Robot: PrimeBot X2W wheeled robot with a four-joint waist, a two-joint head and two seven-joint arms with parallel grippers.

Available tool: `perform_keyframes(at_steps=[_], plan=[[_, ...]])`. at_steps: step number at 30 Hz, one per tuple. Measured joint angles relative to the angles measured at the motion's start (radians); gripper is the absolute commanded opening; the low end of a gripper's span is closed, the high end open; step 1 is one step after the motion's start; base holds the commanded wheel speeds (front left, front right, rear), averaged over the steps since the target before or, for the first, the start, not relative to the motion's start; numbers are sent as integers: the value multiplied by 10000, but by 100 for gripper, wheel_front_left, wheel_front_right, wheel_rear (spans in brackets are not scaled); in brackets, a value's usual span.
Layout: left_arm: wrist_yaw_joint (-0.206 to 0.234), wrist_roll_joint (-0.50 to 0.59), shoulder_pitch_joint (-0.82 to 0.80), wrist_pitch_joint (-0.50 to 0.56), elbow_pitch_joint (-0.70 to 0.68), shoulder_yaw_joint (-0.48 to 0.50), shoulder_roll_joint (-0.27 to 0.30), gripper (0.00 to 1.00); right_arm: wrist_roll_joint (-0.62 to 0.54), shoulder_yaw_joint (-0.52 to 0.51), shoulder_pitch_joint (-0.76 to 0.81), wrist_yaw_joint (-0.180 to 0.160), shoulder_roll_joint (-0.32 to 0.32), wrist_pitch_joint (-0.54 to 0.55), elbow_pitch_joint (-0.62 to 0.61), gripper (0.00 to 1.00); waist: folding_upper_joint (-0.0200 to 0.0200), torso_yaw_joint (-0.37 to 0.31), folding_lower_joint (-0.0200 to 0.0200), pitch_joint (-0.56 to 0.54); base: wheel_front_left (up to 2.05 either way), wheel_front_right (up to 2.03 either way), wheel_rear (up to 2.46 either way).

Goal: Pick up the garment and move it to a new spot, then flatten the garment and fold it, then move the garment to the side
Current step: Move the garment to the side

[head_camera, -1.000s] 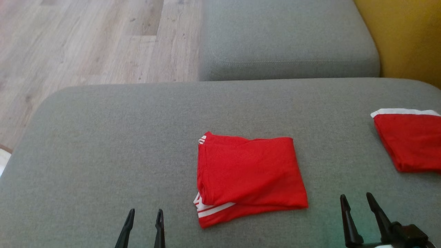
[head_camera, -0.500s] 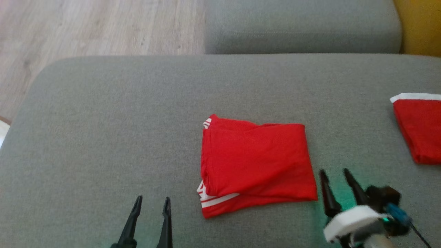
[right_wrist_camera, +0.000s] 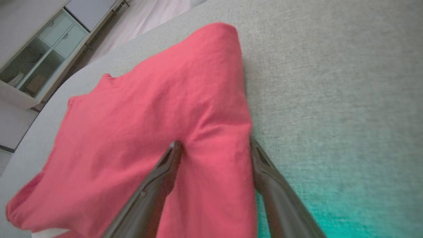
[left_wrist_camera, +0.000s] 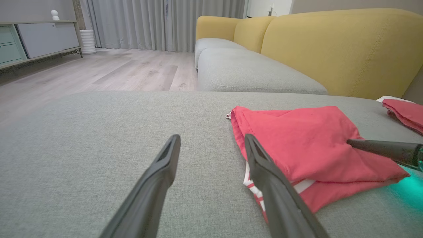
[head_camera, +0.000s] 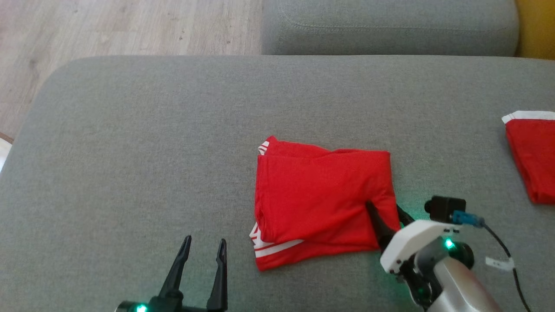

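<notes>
Left pincer hangs open and empty over the grey fabric sofa cushion, at about 7 o'clock of the red folded cloth garment with white stripes, near it but not touching. The garment lies flat near the middle of the cushion, folded into a rough rectangle. At its 4 o'clock corner the right pincer stands open astride the garment's right edge. One finger rests on the red cloth and the other sits just off the edge, by the cushion. Out at 3 o'clock, well apart, lies a second red garment with a white band. Folding looks finished, so the step in hand is likely the grip for moving the garment aside. Next the jaws should close on all layers at once, or the fold may slip open.
</notes>
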Motion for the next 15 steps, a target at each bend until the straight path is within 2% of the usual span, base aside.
perform_keyframes(at_steps=[1, 2, 3, 4, 8, 15], plan=[[8, -4, -10, 0, 8, -15, 0, 100, 253, 104, -94, 0, 0, 65, 8, 100, 0, 0, 1, 24, 0, 0, 0], [10, -4, -32, 0, 15, -33, -2, 100, 533, 173, -159, 0, -2, 75, -6, 87, 0, 0, 1, 50, 0, 0, 0], [13, -4, -67, 0, 25, -42, -2, 100, 823, 244, -218, 0, -2, 69, -19, 47, 0, -2, 1, 75, 0, 0, 0], [15, -4, -117, 0, 38, -48, 0, 100, 1035, 336, -267, 0, -2, 58, -38, 0, 0, -8, 1, 98, 0, 0, 0], [84, -4, -217, 0, 54, -96, -2, 100, 1352, 667, -301, 0, -115, -151, -173, 0, 0, -78, 0, 170, 0, 0, 0], [84, -4, -230, 0, -27, -86, -4, 100, 1379, 1043, -852, 0, -878, -491, -435, 0, 0, -444, 1, 394, 0, 0, 0]])
